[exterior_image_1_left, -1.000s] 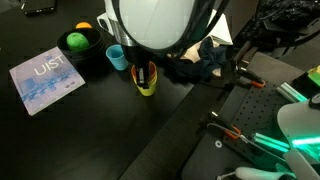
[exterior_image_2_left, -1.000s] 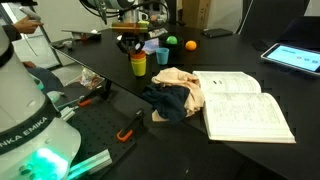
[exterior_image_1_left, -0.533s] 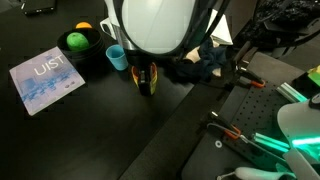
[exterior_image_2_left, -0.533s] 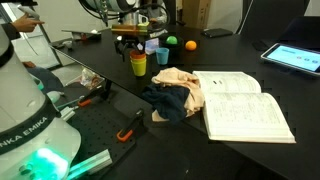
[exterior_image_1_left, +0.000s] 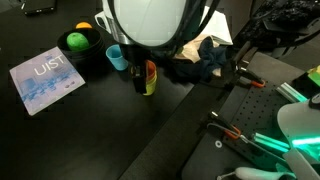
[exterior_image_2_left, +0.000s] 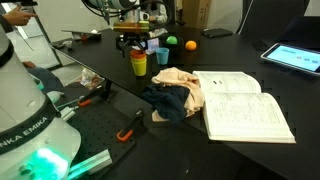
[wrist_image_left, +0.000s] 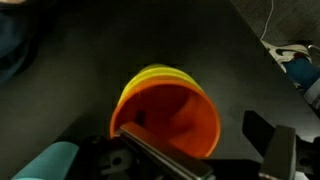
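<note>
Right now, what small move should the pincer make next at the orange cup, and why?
Probably raise the open pincer away from the cup. In the wrist view the orange cup, nested in a yellow cup, has one finger over its mouth and the other outside it. The blue cup stands close, so avoid sideways motion.

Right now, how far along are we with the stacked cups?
Done: the approach. The jaws sit at the stacked cups, orange nested in yellow. In hand: the release, with the jaws now open. Left: raising the jaws clear; the stacked cups look to be on the table, by the blue cup.
</note>
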